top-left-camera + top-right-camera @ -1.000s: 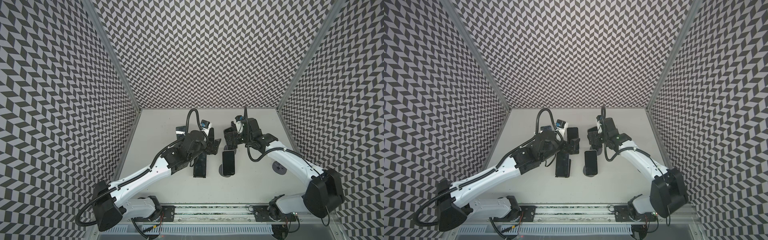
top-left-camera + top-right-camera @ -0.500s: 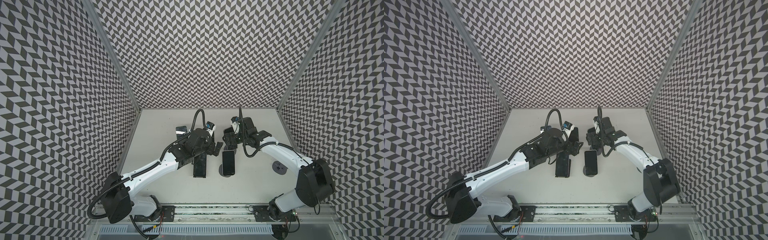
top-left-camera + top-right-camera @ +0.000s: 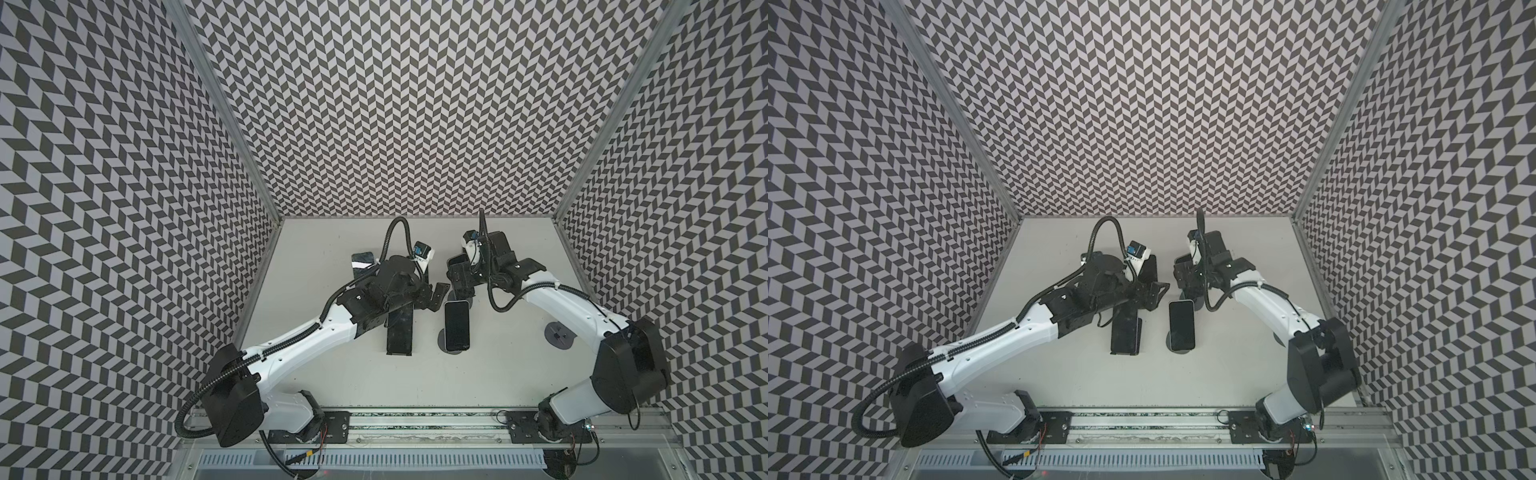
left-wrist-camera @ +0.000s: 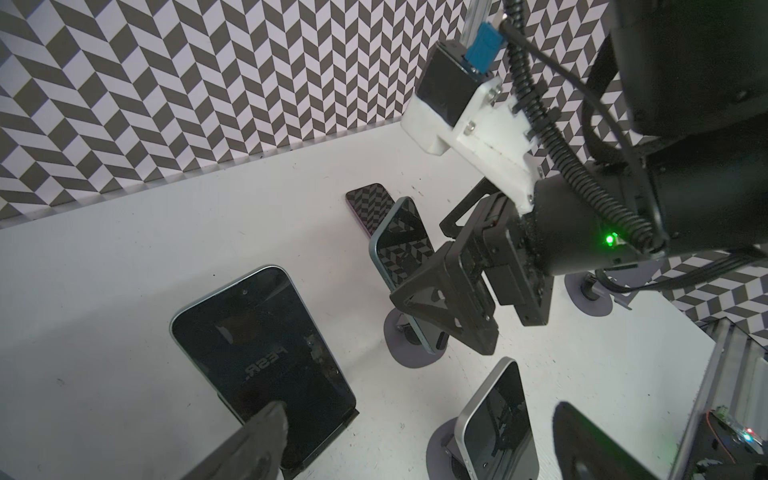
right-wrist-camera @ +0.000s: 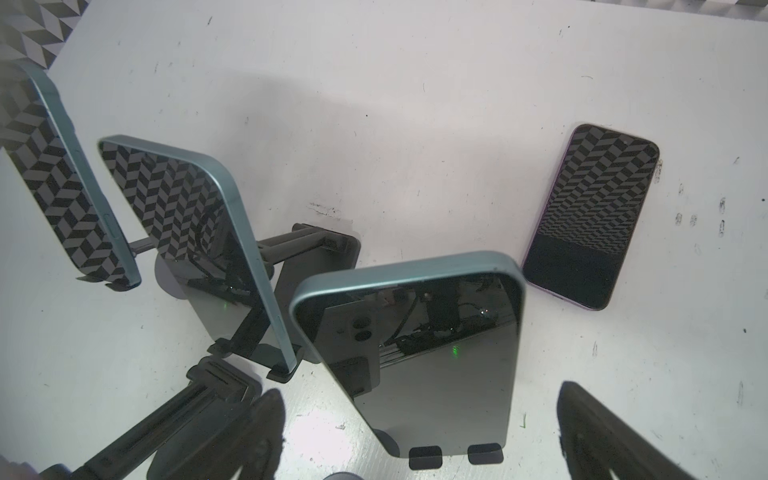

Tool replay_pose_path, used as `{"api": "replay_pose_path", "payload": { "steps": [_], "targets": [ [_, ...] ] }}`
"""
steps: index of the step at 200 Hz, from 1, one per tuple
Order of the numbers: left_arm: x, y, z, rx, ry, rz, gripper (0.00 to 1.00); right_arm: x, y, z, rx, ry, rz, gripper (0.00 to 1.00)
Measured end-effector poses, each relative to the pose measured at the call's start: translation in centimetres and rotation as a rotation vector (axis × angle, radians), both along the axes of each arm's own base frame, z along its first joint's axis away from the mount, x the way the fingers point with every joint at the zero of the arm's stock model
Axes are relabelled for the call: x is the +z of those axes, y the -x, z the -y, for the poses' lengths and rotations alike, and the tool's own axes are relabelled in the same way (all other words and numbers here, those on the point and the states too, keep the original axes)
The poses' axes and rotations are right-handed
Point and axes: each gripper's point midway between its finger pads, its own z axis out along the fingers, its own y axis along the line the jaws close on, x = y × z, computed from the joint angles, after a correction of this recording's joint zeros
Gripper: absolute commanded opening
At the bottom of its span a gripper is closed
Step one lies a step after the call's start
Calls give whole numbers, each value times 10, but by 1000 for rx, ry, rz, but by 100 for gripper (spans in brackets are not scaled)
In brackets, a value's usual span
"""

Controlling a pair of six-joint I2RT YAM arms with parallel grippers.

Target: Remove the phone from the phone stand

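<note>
Just right of the middle of the bench (image 3: 374, 386) a leaning phone (image 3: 360, 266) rests on its own stand; the left gripper (image 3: 436, 297) hangs near the middle, fingers spread wide and holding nothing; just beside it the right gripper (image 3: 458, 286) is equally wide and empty, directly over the phone (image 5: 415, 353). That phone is propped on a round-footed stand (image 4: 399, 351) mid-bench; its long axis runs from near edge to far edge, with the top tipped back. It lies below and between the right fingers (image 5: 602, 440), which flank its long sides; the right arm looks the nearer, and a straight drop should bracket it. The count, as best I can tell with the arms hiding some: six phones, five propped and one flat phone (image 5: 594, 216); six stands, including one empty stand (image 3: 559, 332) toward the right edge.
</note>
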Motion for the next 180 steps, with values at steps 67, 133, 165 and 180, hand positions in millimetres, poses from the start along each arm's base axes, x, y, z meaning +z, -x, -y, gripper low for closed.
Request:
{"api": "replay_pose_path", "payload": {
  "steps": [67,133,165,180],
  "targets": [
    [-3,5,6,-50,5,5,99,12,2,-1,50,-7,26,100],
    [-12,9,17,-150,-58,37,100,15,1,-2,66,-2,27,100],
    [-13,13,21,-191,-65,46,100,17,-1,0,69,23,31,98],
    [-13,15,22,-208,-65,48,100,19,-3,0,74,30,40,98]
  ]
}}
